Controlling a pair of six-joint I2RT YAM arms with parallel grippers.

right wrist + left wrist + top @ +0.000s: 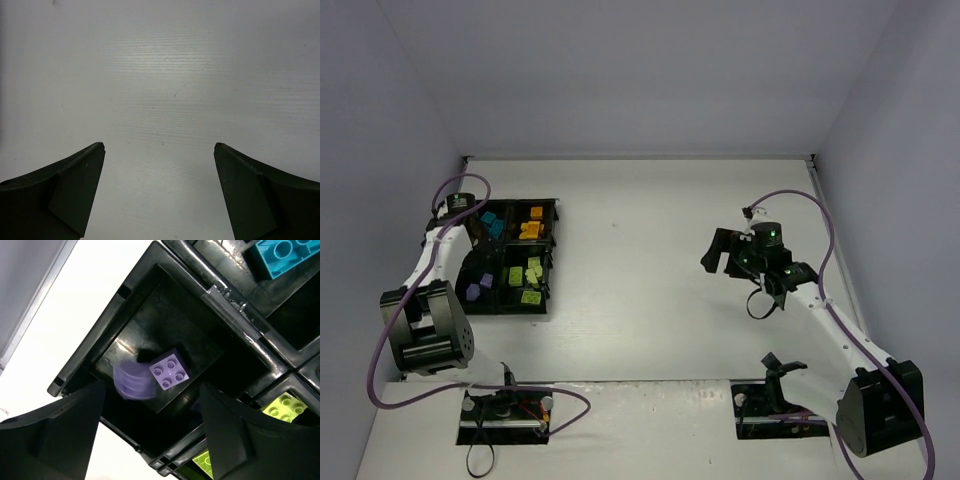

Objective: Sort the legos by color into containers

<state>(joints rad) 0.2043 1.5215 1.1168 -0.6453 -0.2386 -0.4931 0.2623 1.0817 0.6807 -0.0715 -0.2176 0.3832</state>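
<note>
**Left side.** The top view places the tray at the left of the desk, well apart from my right arm.
- Far-left compartment: teal bricks.
- Far-right compartment: orange bricks.
- Near-left compartment: purple bricks.
- Near-right compartment: lime bricks.

My left arm crosses the tray's left edge and hides part of both left compartments. From there I cannot make out how my left jaws stand.

The left wrist view supplies that. The left jaws are open, fingers spread wide, gripping nothing, over the purple compartment. On its floor a square purple brick lies studs up. It has four studs and no long axis, and its edges run diagonal to the frame. Just left of it a second purple brick is blurred, and I cannot tell how it lies. Past the dividers, a teal brick shows at upper right and lime ones at lower right.

**Right side.** In the top view my right jaws hover over bare desk, right of centre. The right wrist view shows them open, with only white desk between the fingers.
</note>
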